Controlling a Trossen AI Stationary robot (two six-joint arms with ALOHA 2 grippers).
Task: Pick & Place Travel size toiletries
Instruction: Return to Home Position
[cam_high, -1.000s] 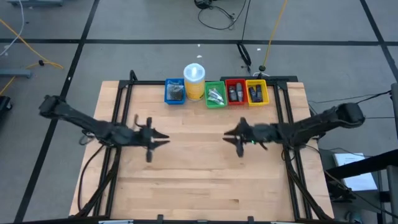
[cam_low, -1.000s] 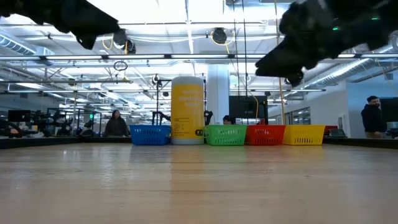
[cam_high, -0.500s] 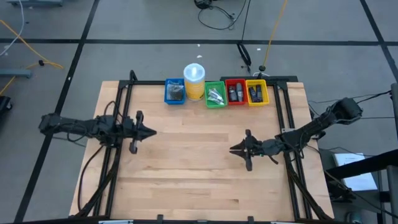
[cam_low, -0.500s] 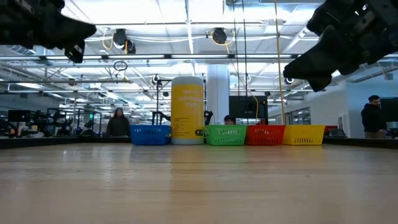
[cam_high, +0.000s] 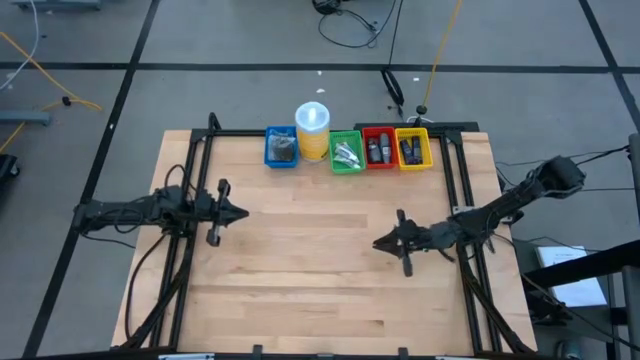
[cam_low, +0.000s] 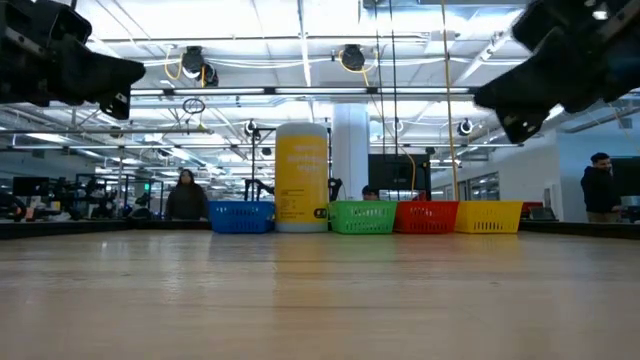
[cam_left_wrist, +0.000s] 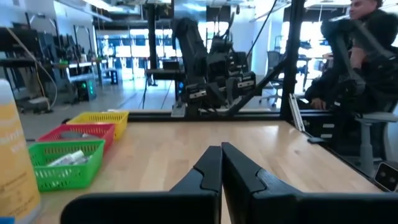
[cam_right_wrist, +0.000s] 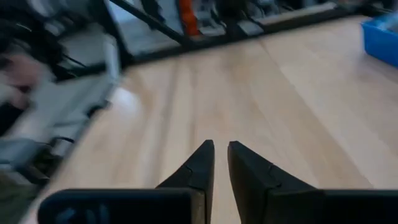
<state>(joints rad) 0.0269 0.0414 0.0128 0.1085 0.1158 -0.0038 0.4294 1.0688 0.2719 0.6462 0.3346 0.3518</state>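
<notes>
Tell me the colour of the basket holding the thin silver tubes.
Green. The basket with the tubes shows best in the high view.

blue bin (cam_low: 241, 217) | green bin (cam_low: 362, 217) | red bin (cam_low: 426, 217) | yellow bin (cam_low: 489, 217) | yellow cylinder (cam_low: 302, 177) | white-silver tubes (cam_high: 347, 154)

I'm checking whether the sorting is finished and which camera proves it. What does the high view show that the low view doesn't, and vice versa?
Only the high view looks into the bins: a dark item in the blue bin, pale tubes in the green bin, dark containers in the red bin and yellow bin. Only the low view shows the room, with a person at each side. Both show the bin row, the yellow cylinder, and the left tool and right tool above the table.
</notes>
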